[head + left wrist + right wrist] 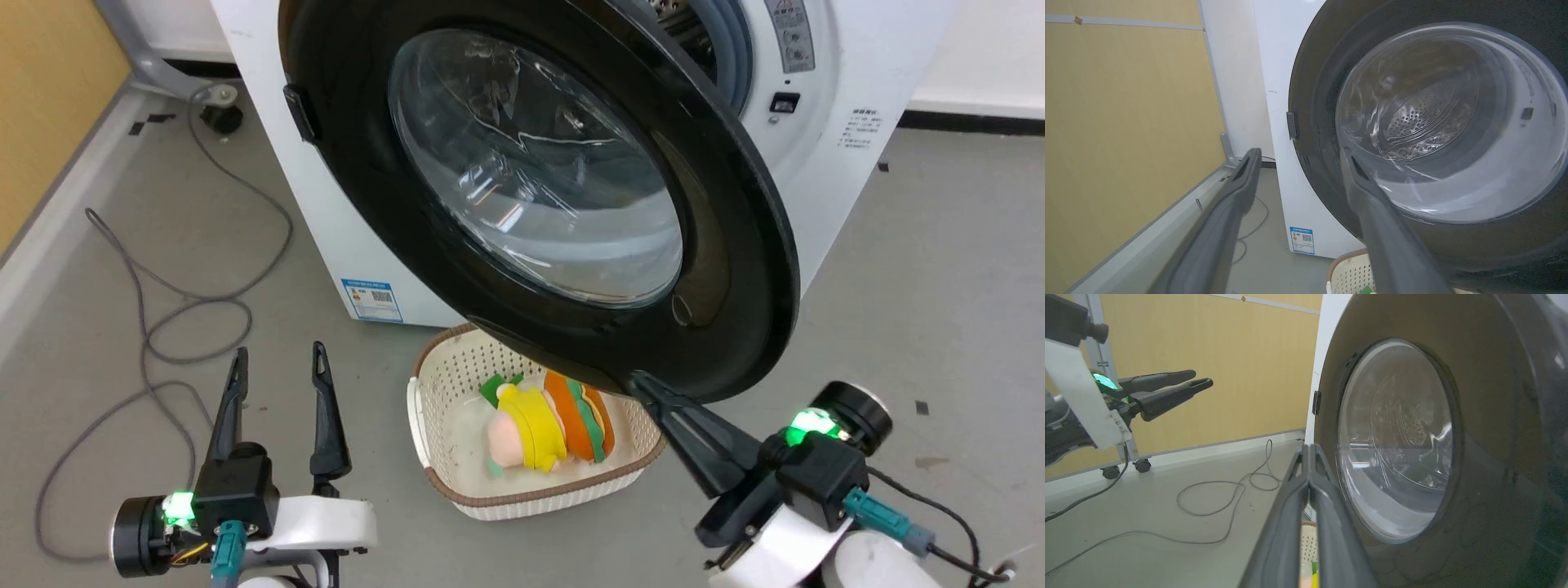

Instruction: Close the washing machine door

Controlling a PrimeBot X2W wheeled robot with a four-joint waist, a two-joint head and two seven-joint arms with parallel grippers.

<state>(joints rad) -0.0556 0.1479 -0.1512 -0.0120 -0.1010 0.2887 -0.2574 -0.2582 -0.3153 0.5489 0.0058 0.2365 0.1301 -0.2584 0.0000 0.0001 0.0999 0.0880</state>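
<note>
The right gripper, nearest the lens, had its two dark fingers pressed together with nothing between them. Its tip sat at the lower rim of the door, though contact could not be confirmed.

The washing machine stood behind. The washing machine door hung open, swung out over the cream basket holding plush toys. The left gripper hovered well apart, with its fingers spread wide and empty.

The step in hand looked like setting the shut fingers against the black rim for a push. The next move probably called for a steady press toward the machine until the latch caught, staying on the glossy rim and off the glass.
</note>
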